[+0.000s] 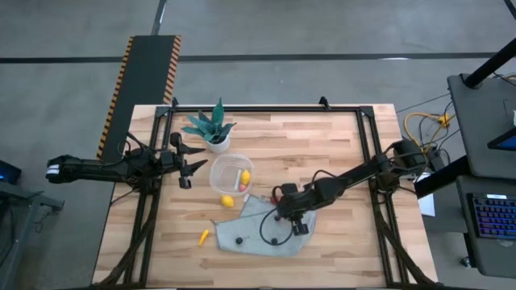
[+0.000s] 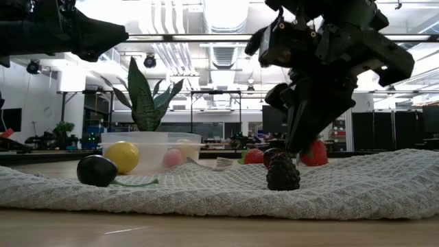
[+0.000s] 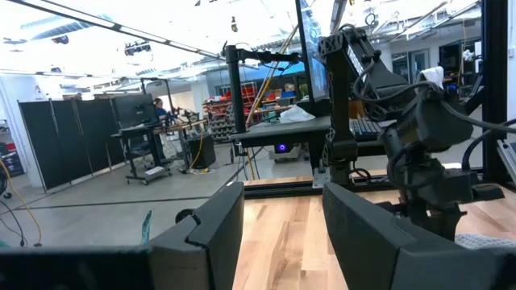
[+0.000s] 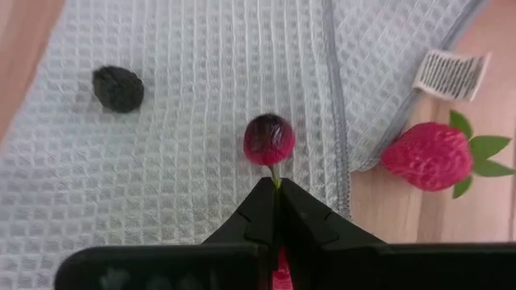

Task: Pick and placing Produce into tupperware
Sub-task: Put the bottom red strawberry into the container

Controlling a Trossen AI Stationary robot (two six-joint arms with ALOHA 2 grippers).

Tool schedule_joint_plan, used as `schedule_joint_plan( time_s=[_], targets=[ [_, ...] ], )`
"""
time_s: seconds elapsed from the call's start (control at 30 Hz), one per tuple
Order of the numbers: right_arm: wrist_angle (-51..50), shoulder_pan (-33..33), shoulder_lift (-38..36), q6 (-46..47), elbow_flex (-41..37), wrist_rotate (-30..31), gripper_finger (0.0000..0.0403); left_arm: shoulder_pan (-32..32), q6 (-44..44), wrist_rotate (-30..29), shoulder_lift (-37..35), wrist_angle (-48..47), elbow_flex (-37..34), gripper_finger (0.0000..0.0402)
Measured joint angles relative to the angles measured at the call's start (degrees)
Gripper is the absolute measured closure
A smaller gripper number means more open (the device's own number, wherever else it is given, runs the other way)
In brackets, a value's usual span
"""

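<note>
The tupperware [image 1: 232, 176] is a round clear tub on the wood, with a yellow piece and a pink one inside; it shows in the low view too [image 2: 152, 145]. A lemon [image 1: 228, 200] lies beside it, and a small orange-yellow piece [image 1: 205, 236] lies nearer the front edge. On the grey waffle cloth [image 1: 262, 229] lie a blackberry [image 4: 118, 89] and a dark red berry [image 4: 268, 138]. A strawberry [image 4: 431, 155] rests on the wood by the cloth's label. My right gripper [image 4: 275, 187] stands over the cloth, shut. My left gripper [image 1: 184, 165] hovers open, left of the tupperware. My right gripper pinches the thin greenish stem [image 4: 275, 173] of the dark red berry between its two fingertips, coming from above and pointing down. The berry sits just beyond the fingertips, over the cloth. Whether it rests on the cloth or hangs clear of it, I cannot tell.
A green spiky plant in a white pot [image 1: 213, 129] stands just beyond the tupperware. A round dark berry with a green stem [image 2: 97, 170] lies on the cloth's left part. Black frame rails [image 1: 266, 109] run along the table's far edge and sides.
</note>
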Motion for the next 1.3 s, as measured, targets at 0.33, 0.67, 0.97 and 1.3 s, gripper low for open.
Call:
schedule_joint_plan(
  time_s=[0.33, 0.67, 0.97, 1.3],
  targets=[
    [1.03, 0.01, -6.02, -2.25, 0.02, 3.24, 0.0394, 0.01, 0.0, 0.0, 0.0, 0.0, 0.0, 0.0245],
    [4.76, 0.0, -13.7, -6.17, 0.04, 6.85, 0.0394, -0.01, 0.0, 0.0, 0.0, -0.01, 0.0, 0.0245],
    [6.7, 0.0, -19.19, -9.49, 0.04, 14.06, 0.0394, 0.0, 0.0, -0.02, 0.0, -0.01, 0.0, 0.0245],
    [6.44, 0.0, -21.26, -10.34, 0.02, 15.02, 0.0394, 0.01, 0.0, 0.0, 0.0, -0.01, -0.01, 0.0245]
  ],
)
